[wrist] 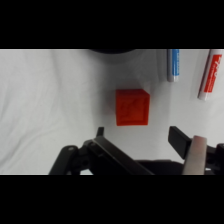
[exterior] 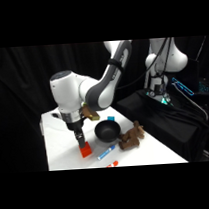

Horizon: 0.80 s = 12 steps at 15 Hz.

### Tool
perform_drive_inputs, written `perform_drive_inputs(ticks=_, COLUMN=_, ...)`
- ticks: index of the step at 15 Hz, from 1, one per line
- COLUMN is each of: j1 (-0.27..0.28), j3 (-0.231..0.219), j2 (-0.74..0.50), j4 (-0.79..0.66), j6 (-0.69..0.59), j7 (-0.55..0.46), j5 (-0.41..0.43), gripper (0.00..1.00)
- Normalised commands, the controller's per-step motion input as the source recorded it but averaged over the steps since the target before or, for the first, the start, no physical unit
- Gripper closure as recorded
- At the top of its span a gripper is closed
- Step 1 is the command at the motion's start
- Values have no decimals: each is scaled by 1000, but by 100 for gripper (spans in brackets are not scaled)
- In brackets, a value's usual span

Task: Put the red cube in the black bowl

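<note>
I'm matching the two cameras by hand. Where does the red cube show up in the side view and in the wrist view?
Side view: the red cube sits on the white table near its front edge, directly below the end effector, left of the black bowl.
Wrist view: the red cube is near the middle, just above the end effector.
Shared landmark: the blue-and-white marker, lying beside the cube.

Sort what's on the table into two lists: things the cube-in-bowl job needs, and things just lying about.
Needed: red cube, black bowl, gripper.

Lying about: brown plush toy, blue-and-white marker, small blue block, red-and-white marker.
</note>
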Motion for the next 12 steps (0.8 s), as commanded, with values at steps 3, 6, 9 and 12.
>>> perform_drive_inputs(ticks=3, j1=44, j3=-5, j2=209, j4=206, j6=81, j7=70, j5=25, gripper=0)
perform_drive_inputs(ticks=6, j1=37, j3=-10, j2=186, j4=186, j6=94, j7=68, j5=30, gripper=0)
perform_drive_inputs(ticks=9, j1=8, j3=-7, j2=158, j4=149, j6=124, j7=46, j5=52, gripper=0)
perform_drive_inputs(ticks=12, j1=-1, j3=0, j2=130, j4=120, j6=125, j7=35, j5=70, gripper=0)
